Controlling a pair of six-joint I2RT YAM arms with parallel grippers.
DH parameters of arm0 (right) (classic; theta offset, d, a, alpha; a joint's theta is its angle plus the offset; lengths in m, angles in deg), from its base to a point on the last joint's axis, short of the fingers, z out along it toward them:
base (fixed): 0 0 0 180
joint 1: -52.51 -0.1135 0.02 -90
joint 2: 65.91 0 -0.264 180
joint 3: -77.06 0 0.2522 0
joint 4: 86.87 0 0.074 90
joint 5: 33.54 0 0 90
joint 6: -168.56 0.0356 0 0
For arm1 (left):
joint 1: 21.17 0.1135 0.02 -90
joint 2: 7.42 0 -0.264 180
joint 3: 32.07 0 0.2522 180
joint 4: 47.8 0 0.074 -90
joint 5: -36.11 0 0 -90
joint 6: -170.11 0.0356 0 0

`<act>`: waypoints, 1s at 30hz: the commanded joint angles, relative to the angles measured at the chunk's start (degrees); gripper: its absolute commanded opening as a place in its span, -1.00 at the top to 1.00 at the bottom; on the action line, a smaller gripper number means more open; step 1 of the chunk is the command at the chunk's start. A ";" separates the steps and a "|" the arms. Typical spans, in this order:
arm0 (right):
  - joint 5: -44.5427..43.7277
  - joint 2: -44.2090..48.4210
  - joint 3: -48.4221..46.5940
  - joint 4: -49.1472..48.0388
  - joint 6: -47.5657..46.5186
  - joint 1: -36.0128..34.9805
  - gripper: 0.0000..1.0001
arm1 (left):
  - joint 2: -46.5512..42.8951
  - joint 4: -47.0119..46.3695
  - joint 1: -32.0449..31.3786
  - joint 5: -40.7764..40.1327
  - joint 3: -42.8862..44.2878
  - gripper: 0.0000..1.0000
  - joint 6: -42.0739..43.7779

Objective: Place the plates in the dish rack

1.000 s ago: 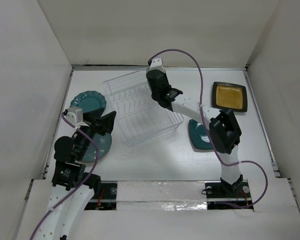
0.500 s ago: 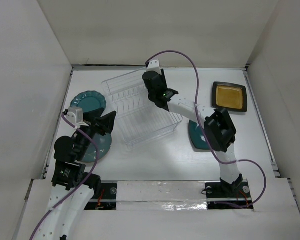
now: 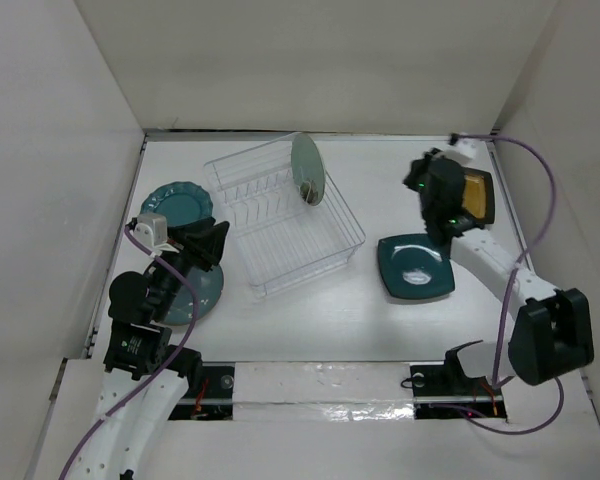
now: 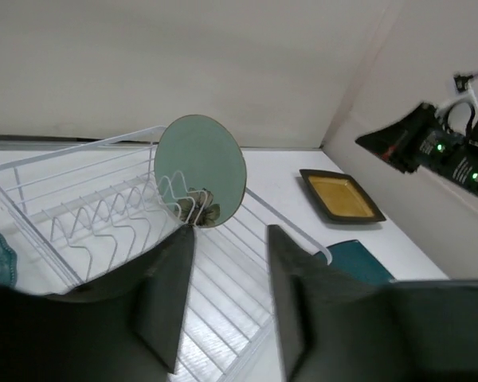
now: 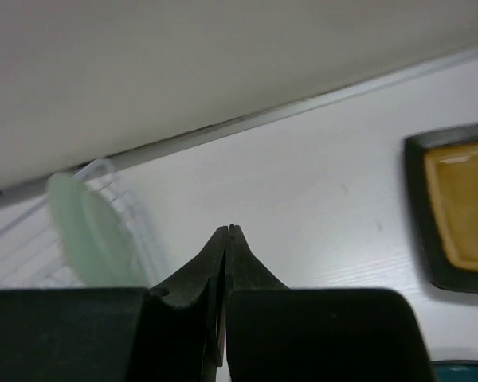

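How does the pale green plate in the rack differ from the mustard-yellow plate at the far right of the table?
Shape: the pale green plate is round; the mustard-yellow plate is square.
Colour: the pale green plate has a dark brownish pattern near its lower edge; the mustard-yellow plate has a dark rim.
Pose: the pale green plate stands on edge in the dish rack; the mustard-yellow plate lies flat on the table.
Shared: both are plates, and neither is gripped.
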 commanded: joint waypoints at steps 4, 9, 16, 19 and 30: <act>20.56 3.92 19.06 -13.73 23.38 22.37 1.00 | -0.01 -3.62 -0.33 2.10 -0.45 1.00 -0.26; 16.26 2.08 25.65 -14.26 32.94 33.34 0.31 | -0.18 -3.10 -0.33 2.10 -0.36 1.00 -0.18; 22.66 -6.70 28.13 -22.79 40.25 42.07 -0.35 | 0.69 -3.54 -0.33 2.36 -0.18 0.81 -0.09; 26.79 -13.46 27.17 -26.57 44.03 43.21 -0.36 | 0.17 -3.53 -0.33 2.45 -0.27 0.39 0.00; 32.00 -27.01 20.93 -34.40 51.96 42.69 -0.26 | 1.84 -3.10 -0.33 1.66 -0.01 0.11 0.18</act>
